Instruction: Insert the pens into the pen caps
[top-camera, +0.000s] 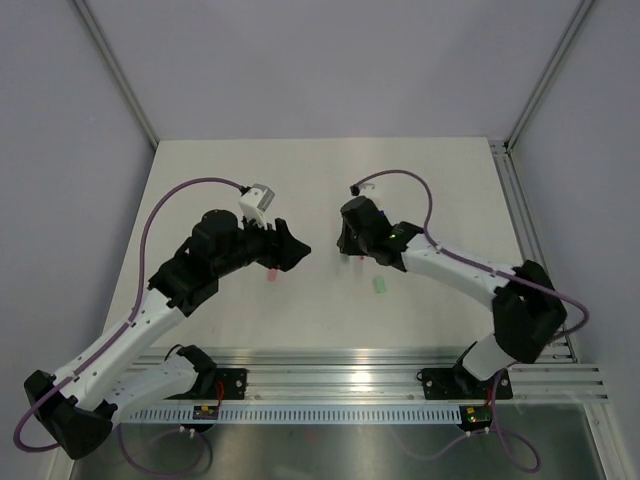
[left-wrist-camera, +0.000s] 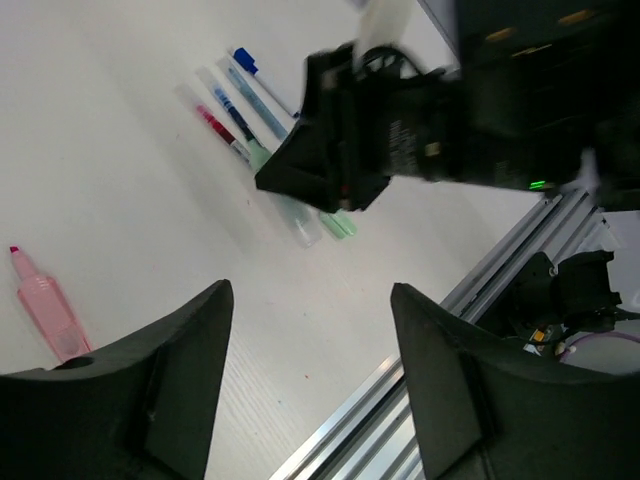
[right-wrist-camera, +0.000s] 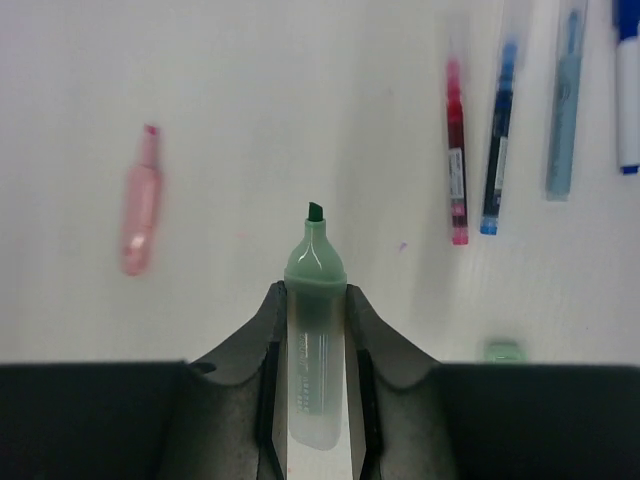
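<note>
My right gripper (right-wrist-camera: 315, 300) is shut on a pale green pen (right-wrist-camera: 315, 345) with a see-through barrel. Its dark tip is bare and points away from the wrist. A small green cap (right-wrist-camera: 503, 350) lies just to its right on the table. A pink pen (right-wrist-camera: 140, 210) with a bare tip lies off to the left. Thin red (right-wrist-camera: 457, 150), dark blue (right-wrist-camera: 497, 140), teal (right-wrist-camera: 567, 110) and white (right-wrist-camera: 627, 90) pens lie side by side at the upper right. My left gripper (left-wrist-camera: 312, 290) hangs open over bare table, the pink pen (left-wrist-camera: 45, 305) to its left. From above, the left gripper (top-camera: 290, 250) faces the right gripper (top-camera: 350, 247).
An aluminium rail (top-camera: 380, 365) runs along the near table edge, also seen in the left wrist view as the rail (left-wrist-camera: 400, 400). Walls close off the back and both sides. Purple cables (top-camera: 160, 215) loop off the arms.
</note>
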